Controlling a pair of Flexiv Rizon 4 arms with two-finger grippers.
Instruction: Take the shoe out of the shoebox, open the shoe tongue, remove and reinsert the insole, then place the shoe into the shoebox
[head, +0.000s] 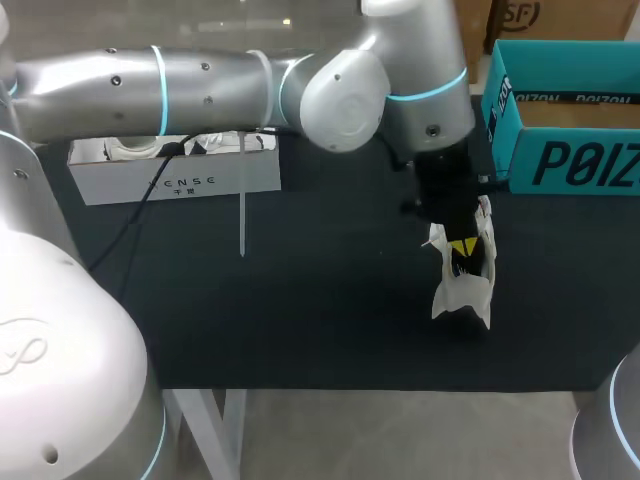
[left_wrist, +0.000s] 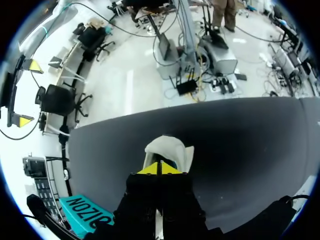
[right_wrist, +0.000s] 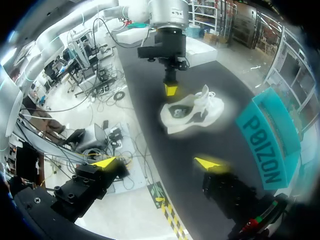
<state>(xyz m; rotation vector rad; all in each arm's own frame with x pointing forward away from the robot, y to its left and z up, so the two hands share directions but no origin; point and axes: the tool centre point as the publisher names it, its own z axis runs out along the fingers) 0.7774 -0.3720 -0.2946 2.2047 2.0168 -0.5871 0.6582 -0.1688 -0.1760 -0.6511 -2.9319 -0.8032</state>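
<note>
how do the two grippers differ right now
The left gripper has its yellow tips pressed together; the right gripper holds its tips wide apart. The left gripper is at the white shoe's opening; the right gripper is apart from it, holding nothing. Both point toward the shoe.

White shoe, black inside. Teal shoebox, dark letters. Black table. My left gripper: black, yellow tips.

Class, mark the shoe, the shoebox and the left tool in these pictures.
shoe (head: 462, 295), head view, on the white side of its upper.
shoebox (head: 575, 165), head view, on its teal front wall.
left tool (left_wrist: 159, 169), left wrist view, between its yellow tips.
</note>
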